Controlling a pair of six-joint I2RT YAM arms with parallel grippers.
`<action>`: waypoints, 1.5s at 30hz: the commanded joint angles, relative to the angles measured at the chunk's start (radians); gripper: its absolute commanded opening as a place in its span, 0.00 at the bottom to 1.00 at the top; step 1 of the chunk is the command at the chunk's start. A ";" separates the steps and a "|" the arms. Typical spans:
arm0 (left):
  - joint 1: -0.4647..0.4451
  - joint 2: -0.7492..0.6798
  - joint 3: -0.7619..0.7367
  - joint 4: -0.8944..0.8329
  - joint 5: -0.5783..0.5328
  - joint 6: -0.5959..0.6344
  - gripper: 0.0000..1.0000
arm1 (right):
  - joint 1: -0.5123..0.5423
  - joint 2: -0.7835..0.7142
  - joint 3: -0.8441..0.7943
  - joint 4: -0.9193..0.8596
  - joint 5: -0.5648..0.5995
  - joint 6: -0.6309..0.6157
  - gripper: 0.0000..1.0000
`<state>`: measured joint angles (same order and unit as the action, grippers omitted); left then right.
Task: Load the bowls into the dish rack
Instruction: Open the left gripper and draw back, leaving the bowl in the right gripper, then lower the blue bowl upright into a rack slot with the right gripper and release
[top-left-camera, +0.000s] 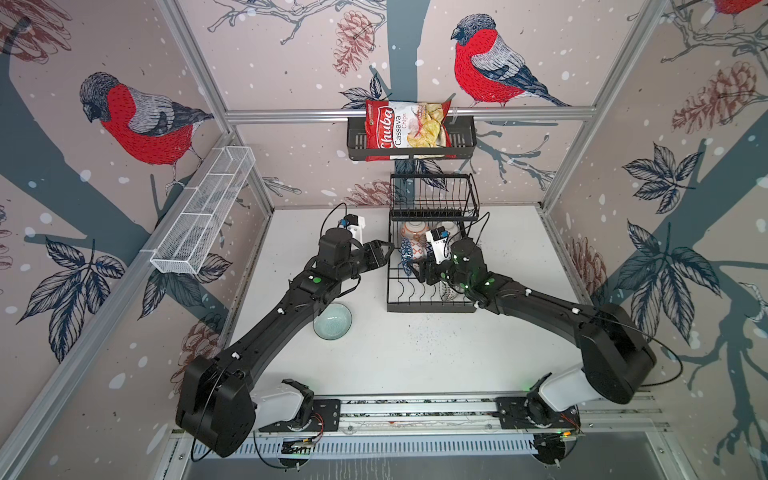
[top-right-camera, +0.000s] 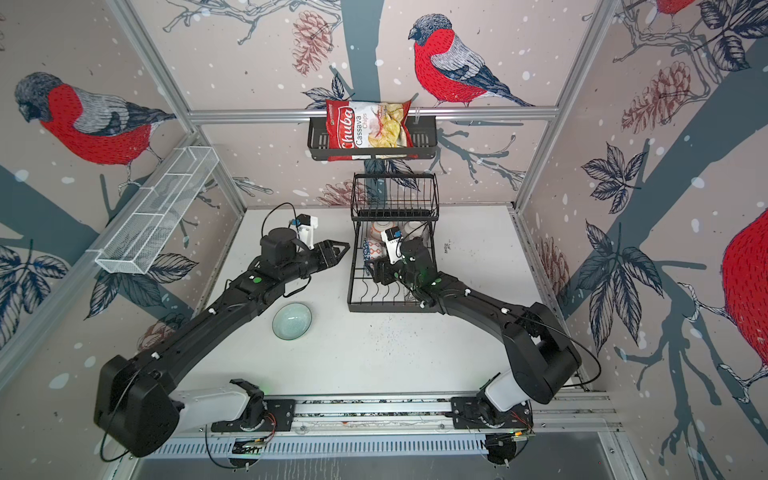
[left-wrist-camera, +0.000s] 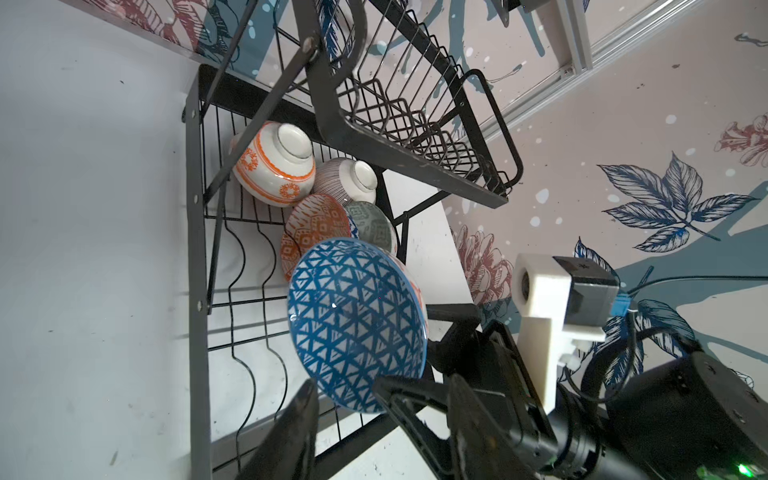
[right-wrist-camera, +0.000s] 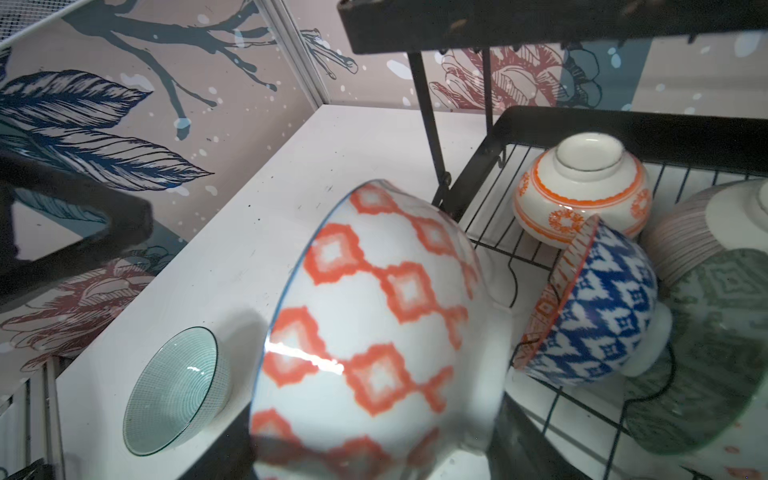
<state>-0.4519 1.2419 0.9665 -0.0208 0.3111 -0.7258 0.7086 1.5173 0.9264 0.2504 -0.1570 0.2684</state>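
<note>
Counting at least four bowls (left-wrist-camera: 272, 166) lying in the dish rack (top-left-camera: 430, 307) lower tier. A fifth, the blue-triangle bowl (left-wrist-camera: 357, 324), is gripped there by the right gripper (top-left-camera: 415, 266). The left gripper (top-left-camera: 384, 251) is spread and empty, just beside it. Left to do — the pale green bowl (top-left-camera: 332, 321), upright on the table (top-left-camera: 415, 353).

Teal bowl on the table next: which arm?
Left. The teal bowl lies beside the left arm, and the left gripper is open; the right gripper is inside the rack by the triangle bowl.

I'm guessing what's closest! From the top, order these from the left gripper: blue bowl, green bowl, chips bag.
From the left gripper:
1. blue bowl, right beside it, in the dish rack.
2. green bowl, on the table.
3. chips bag, up on the back shelf.
</note>
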 joint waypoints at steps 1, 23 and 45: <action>0.002 -0.014 -0.007 -0.029 -0.052 0.029 0.51 | 0.006 0.010 0.024 0.001 0.041 -0.004 0.53; 0.025 0.043 -0.025 0.002 -0.020 0.065 0.51 | 0.072 -0.062 -0.010 -0.328 0.264 0.056 0.52; 0.059 0.068 -0.029 0.016 0.017 0.075 0.51 | 0.083 0.045 0.015 -0.419 0.306 0.073 0.52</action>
<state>-0.3943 1.3090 0.9371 -0.0345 0.3145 -0.6720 0.7914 1.5524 0.9344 -0.1406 0.1329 0.3393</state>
